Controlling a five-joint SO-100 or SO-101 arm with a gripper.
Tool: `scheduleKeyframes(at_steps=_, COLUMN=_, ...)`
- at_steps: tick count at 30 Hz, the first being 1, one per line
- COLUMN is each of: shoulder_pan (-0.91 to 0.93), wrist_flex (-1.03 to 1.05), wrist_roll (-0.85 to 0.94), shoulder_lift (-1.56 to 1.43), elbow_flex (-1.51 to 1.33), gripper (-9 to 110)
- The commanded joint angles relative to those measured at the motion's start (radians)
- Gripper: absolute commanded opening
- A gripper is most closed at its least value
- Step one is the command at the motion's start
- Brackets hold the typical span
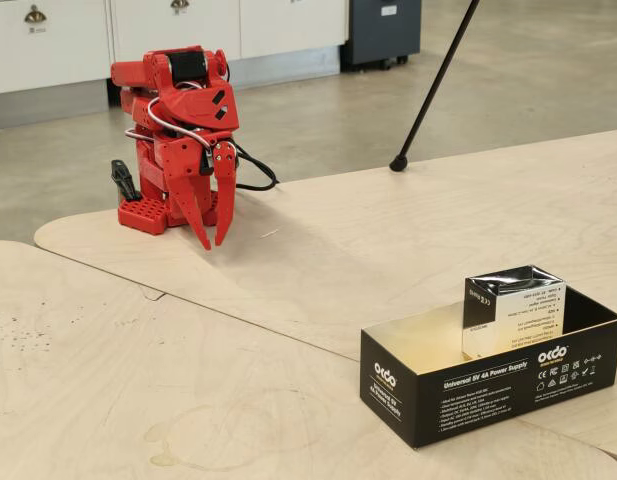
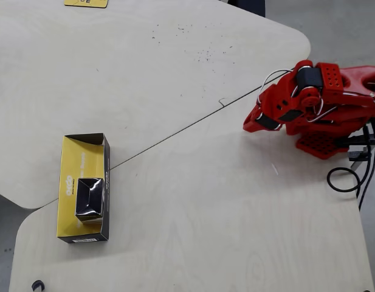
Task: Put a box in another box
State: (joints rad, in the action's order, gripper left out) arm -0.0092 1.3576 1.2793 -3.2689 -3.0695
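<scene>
Nearest in the fixed view: long, low black cardboard box with pale yellowish inside, on the pale plywood desk. Inside it, toward its right end, upright: small black-and-white cardboard cube box, seen from overhead at the long box's lower half. Well apart, farther back: red arm folded low, jaws empty, slightly parted, tips pointing down just above the desk.
</scene>
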Motion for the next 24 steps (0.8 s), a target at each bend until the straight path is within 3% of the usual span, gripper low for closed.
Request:
scheduleKeyframes(at_steps=1, shoulder_pan=-0.011, wrist_flex=0.017, wrist_roll=0.020, shoulder_lift=-0.002, elbow_flex=-0.014, gripper=-1)
scheduleKeyframes(at_steps=24, shoulder_pan=-0.014, wrist_flex=0.020, wrist_roll=0.049, shoulder_lift=-0.002, elbow_flex=-0.014, gripper=2)
